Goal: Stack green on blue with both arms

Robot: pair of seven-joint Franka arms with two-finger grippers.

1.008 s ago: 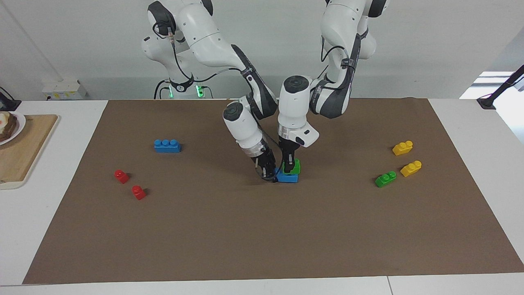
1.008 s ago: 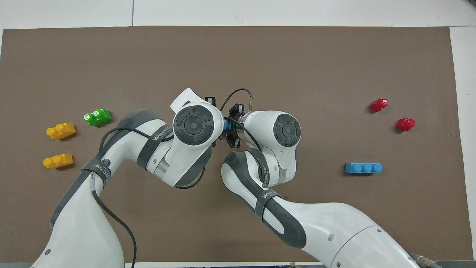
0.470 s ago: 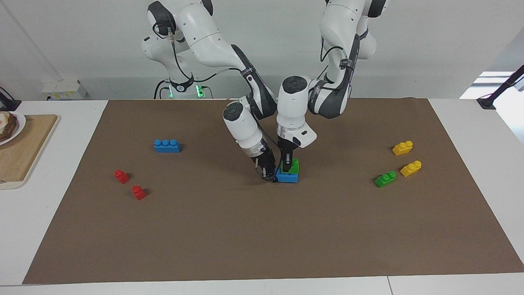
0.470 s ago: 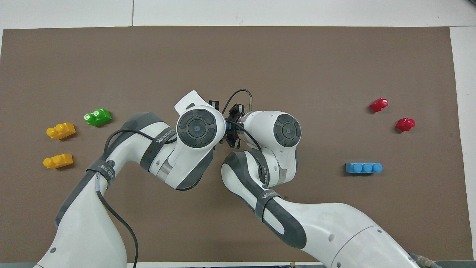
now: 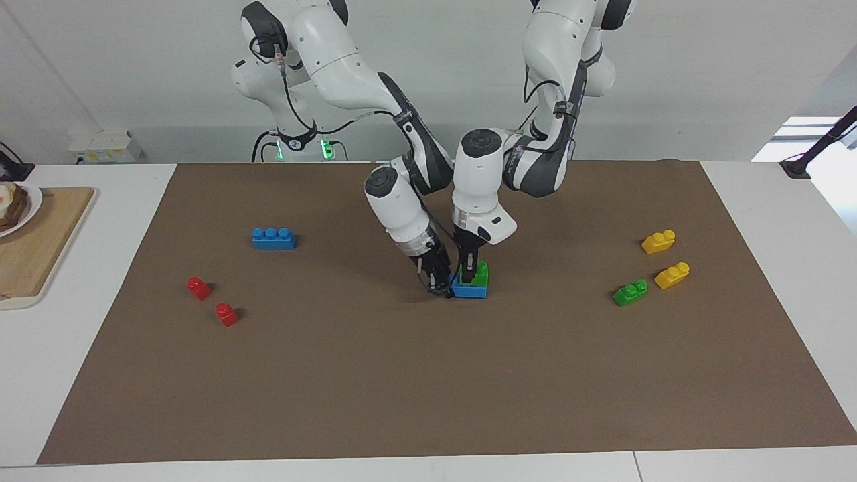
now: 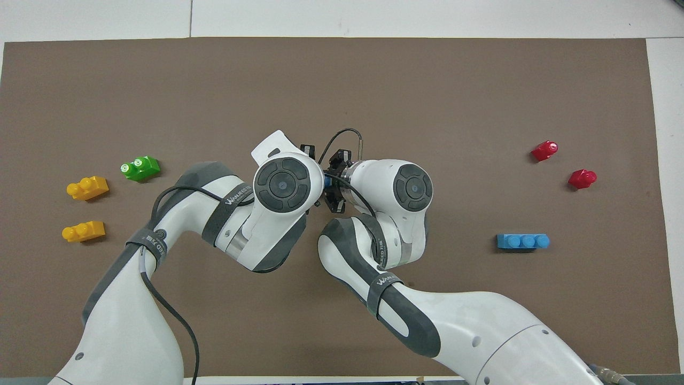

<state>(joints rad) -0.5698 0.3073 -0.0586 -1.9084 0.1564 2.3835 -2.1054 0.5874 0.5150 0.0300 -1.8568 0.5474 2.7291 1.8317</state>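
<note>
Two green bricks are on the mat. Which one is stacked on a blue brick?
The green brick mid-mat, sitting on the blue brick at the left gripper. The other green brick lies loose on the mat beside the yellow bricks.

wall (image 5: 703,73): plain white | table (image 5: 790,221): white (brown mat (image 5: 428,375) on top) | cutting board (image 5: 33,248): wooden, at table edge

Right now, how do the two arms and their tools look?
Both arms are white with rounded, glossy links and dark grey joint sections. The left arm and right arm carry black cables strapped on by grey bands lettered in white. Each ends in a black tool.
</note>
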